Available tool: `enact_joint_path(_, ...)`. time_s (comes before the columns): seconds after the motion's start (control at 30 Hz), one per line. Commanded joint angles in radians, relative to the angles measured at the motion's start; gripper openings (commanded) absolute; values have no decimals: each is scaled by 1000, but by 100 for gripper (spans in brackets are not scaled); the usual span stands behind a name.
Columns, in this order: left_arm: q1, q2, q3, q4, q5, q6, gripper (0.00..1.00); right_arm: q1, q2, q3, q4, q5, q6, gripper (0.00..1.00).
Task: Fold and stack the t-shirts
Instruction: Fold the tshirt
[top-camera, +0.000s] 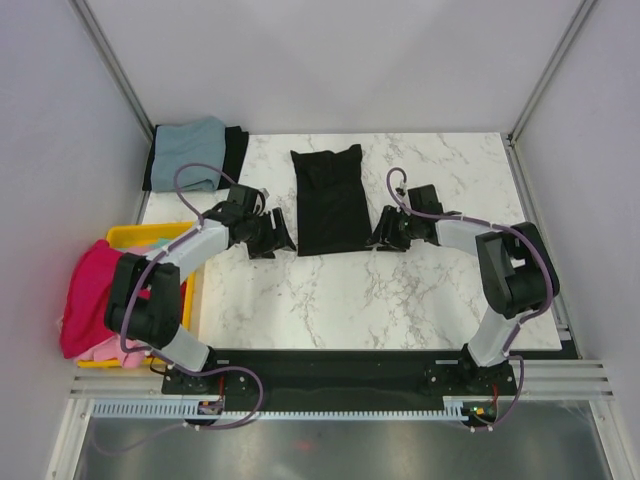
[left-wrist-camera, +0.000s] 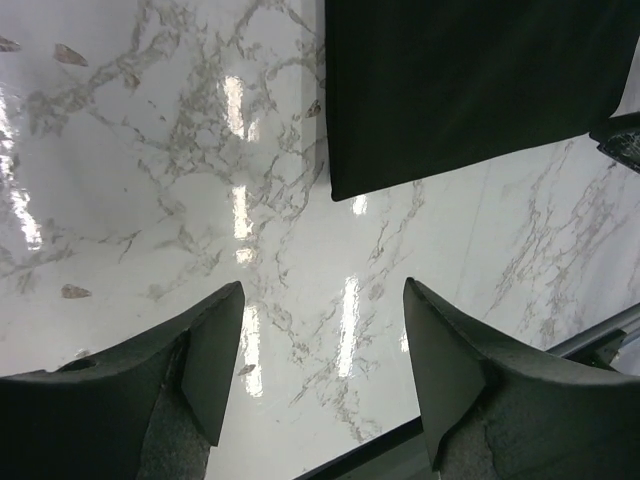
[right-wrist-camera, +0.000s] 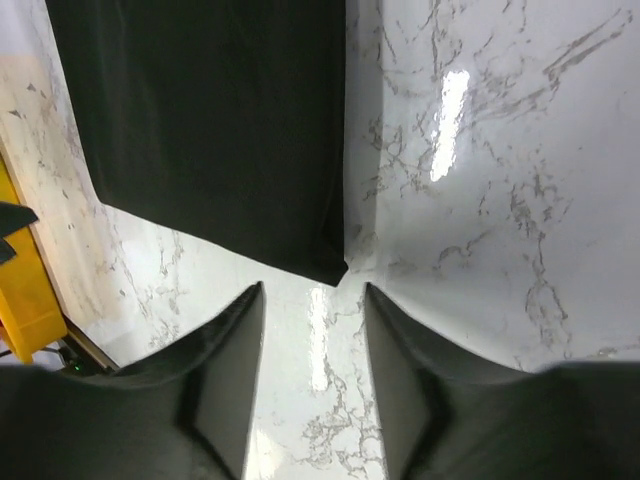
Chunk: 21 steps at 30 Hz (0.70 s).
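The black t-shirt (top-camera: 328, 200) lay mid-frame on the counter (top-camera: 350, 300), folded into a tall narrow strip. The left end effector (top-camera: 281, 233) and right end effector (top-camera: 384, 236) flanked its lower corners, jaws spread, holding nothing. The fold looked half done. The next move likely called for pinching those corners and carrying them up-frame, then stacking it on the grey-blue t-shirt (top-camera: 190, 150) at upper left.

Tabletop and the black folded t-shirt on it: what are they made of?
The tabletop looks like marble or a marble-print laminate, white with grey veins and polished: light glares off it. The black folded t-shirt looks like soft matte cloth, with no shine.
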<state>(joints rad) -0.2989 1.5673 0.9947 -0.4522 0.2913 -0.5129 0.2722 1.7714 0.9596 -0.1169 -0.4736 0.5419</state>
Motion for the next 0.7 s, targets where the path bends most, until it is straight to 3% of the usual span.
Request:
enact_joint_path(0.0,-5,-36,-51,155,81,-59,72,-1,36,1,85,-23,4,49)
enact_joint_path(0.27,-16,29,-110,260,82,-90,72,1,74,-33,138,-36,26,45)
enact_joint_path(0.67,-51,135,-110,371,78,-121,64,1,135,-7,154,-43,18,23)
